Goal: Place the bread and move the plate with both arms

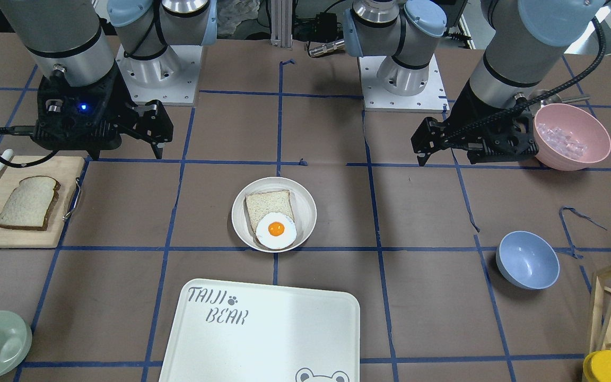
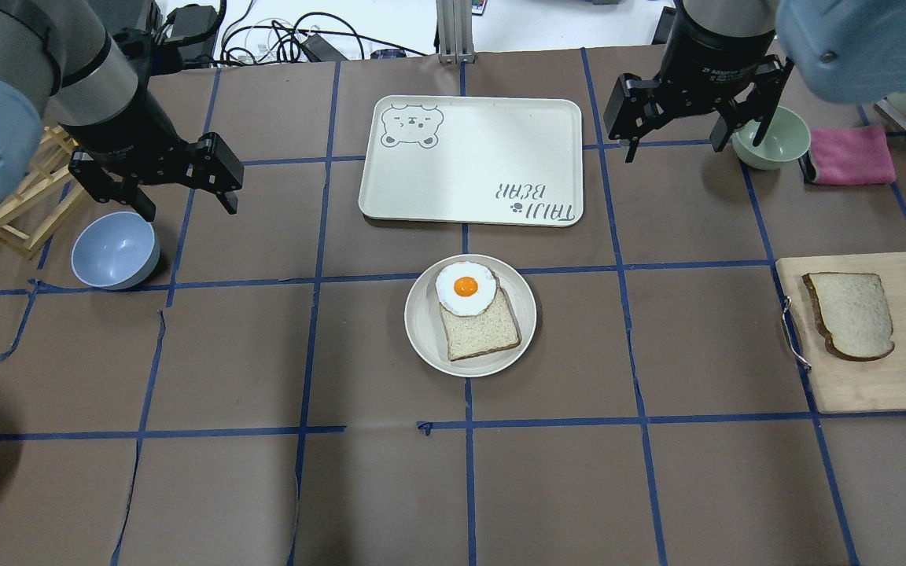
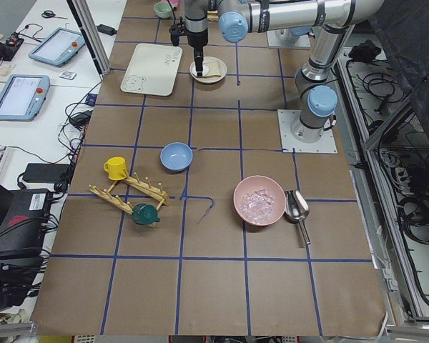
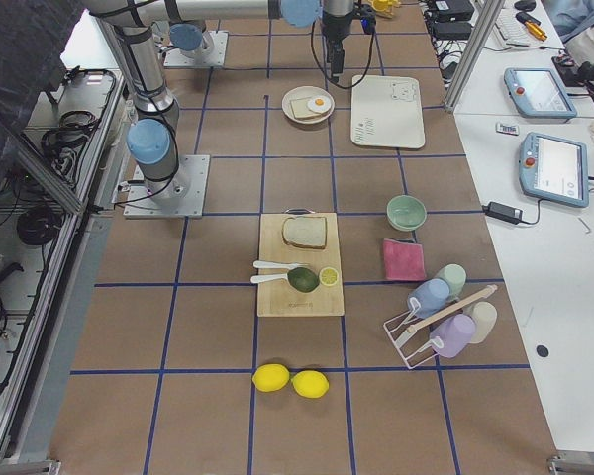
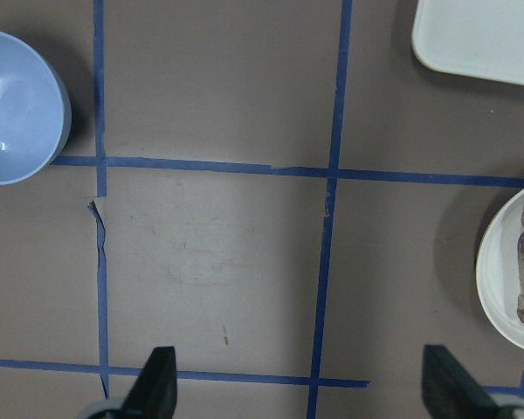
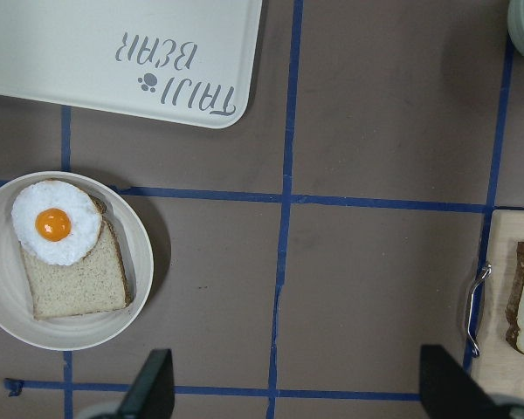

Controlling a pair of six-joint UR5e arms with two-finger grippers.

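The bread [image 2: 850, 314], dark-crusted with a domed top, lies on a wooden cutting board [image 2: 870, 381] at the table's right; it also shows in the front view [image 1: 28, 202]. The off-white plate [image 2: 421, 322] sits mid-table and holds a squarer pale slice [image 2: 478, 330] with a fried egg [image 2: 465, 288] on it. My left gripper [image 2: 189, 208] is open and empty, hovering left of the plate beside a blue bowl [image 2: 115, 250]. My right gripper [image 2: 693, 148] is open and empty, hovering just right of the tray, between it and the bread.
The white "TAIJI BEAR" tray [image 2: 473, 157] lies just beyond the plate. A pale green bowl [image 2: 771, 137] and a pink cloth [image 2: 850, 155] sit under and beside my right arm. A wooden rack [image 2: 20, 204] stands far left. A pink bowl of ice [image 1: 570, 135] is near the left arm.
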